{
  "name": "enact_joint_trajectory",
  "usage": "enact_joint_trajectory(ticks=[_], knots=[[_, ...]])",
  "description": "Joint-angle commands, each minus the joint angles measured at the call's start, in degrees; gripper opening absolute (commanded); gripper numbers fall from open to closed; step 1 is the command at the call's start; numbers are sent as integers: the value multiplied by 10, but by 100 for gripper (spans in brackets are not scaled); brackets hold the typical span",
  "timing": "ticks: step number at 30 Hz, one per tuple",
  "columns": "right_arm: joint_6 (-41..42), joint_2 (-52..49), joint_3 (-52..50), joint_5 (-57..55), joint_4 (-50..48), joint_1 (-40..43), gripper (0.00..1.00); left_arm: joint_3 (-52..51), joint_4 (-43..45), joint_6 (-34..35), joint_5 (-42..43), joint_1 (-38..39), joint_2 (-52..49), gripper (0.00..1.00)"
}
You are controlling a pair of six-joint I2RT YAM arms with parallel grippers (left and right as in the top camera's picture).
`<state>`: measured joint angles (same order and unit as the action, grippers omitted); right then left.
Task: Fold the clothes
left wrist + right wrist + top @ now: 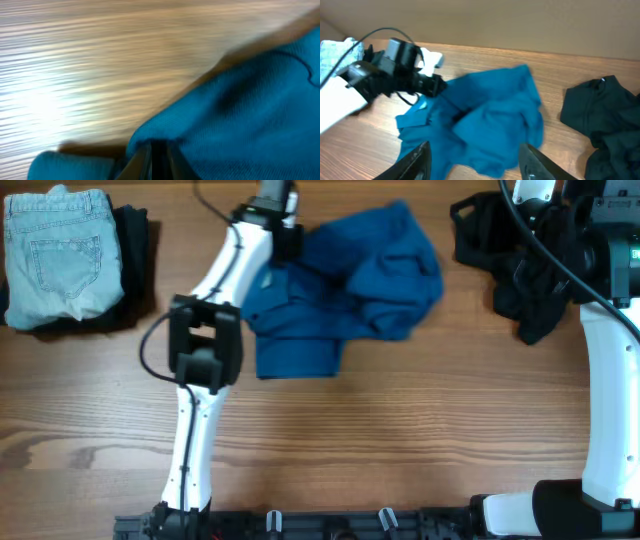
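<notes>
Light wood-grain table [400, 430] against a plain beige wall [520, 20]

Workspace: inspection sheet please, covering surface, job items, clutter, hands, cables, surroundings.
Surface: wooden table.
Job's things: blue garment crumpled mid-table, not yet folded.
Clutter: folded jeans on dark cloth, left; black garment heap, right.
Hands: left hand nearly closed at the blue garment's edge, grip unclear; right hand open, empty.
Cables: black cable looped beside left arm; second cable across right arm.
Surroundings: beige wall behind table.
</notes>
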<state>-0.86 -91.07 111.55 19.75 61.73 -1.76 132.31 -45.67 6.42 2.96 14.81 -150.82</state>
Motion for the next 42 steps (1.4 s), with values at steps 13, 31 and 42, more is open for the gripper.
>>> enact_joint_trajectory(ticks=[13, 31, 42], knots=[[10, -20, 12, 14, -6, 0, 62, -33, 50, 13, 39, -83, 66, 60], [10, -22, 12, 14, 35, -3, 62, -33, 247, -17, 69, -56, -8, 86], [10, -22, 12, 14, 35, -3, 61, -33, 243, -28, 69, -49, -35, 83]])
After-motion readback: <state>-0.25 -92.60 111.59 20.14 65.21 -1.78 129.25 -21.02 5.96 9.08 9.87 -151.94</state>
